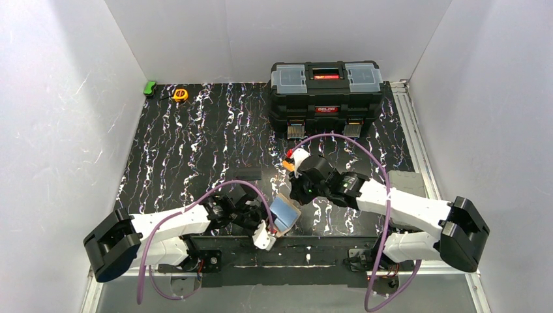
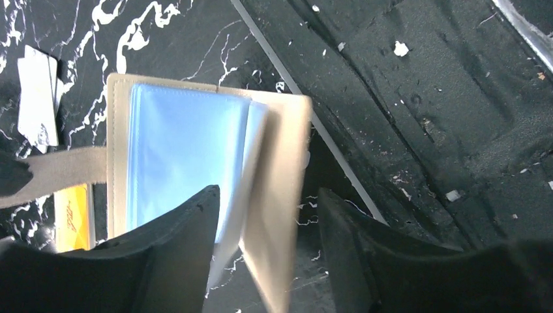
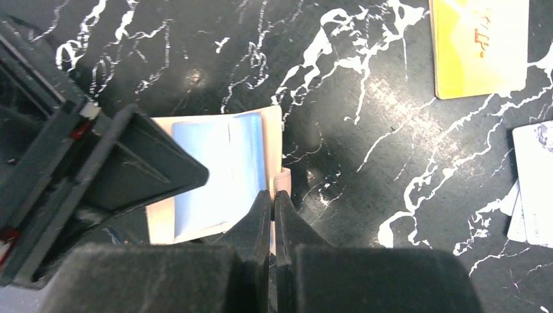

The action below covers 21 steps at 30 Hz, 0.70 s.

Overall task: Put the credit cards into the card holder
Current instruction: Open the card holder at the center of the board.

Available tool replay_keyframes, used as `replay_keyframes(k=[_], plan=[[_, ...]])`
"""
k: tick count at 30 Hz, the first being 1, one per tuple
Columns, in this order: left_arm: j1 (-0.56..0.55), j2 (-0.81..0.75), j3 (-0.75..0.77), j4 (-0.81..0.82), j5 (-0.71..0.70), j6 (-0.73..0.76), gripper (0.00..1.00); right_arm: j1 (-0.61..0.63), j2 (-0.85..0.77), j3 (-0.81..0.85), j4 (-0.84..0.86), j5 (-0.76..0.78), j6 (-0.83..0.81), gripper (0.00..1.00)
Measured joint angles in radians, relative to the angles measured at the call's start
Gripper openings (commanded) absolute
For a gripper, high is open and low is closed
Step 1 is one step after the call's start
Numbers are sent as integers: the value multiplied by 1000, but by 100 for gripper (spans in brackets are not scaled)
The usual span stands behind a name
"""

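Black marbled surface (image 1: 195,143) fills the whole scene, and at the far edge, right of centre, sits the big black toolbox (image 1: 326,98) with its lid down. Both arms reach in toward the middle of the near edge, and that is where the action is: the card holder (image 1: 285,214) is right there between them, cream cover folded open, pale blue pockets showing. Look at the left fingers (image 2: 176,261): they're spread apart, straddling the card holder's raised cover, one finger lying over the blue pages, the other standing clear of the cream leaf with a gap you can see through. Over to the right fingers (image 3: 261,228): pressed tight together, tips right at the card holder's edge, and from the left wrist view the cream snap tab (image 2: 65,168) runs out taut toward them, so that's a pinch on the tab. The orange card (image 3: 479,45) lies flat on the surface, just beside the card holder and outside it. White cards (image 3: 535,182) lie close by. Far left corner: a yellow tape measure (image 1: 180,94) and a small green item (image 1: 150,88).
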Motion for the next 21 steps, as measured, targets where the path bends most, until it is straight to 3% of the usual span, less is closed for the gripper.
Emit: replay_keyframes(k=[8,13,21], plan=[[0,-10,-2,-29,-59,12,18,-27,81,-39,-7,26,37,1],[-1,-23,-29,-38,-99,43,10,-29,104,-75,-9,26,69,1],[58,-41,-135,83,-140,200,9,-29,75,-122,-9,21,123,1]])
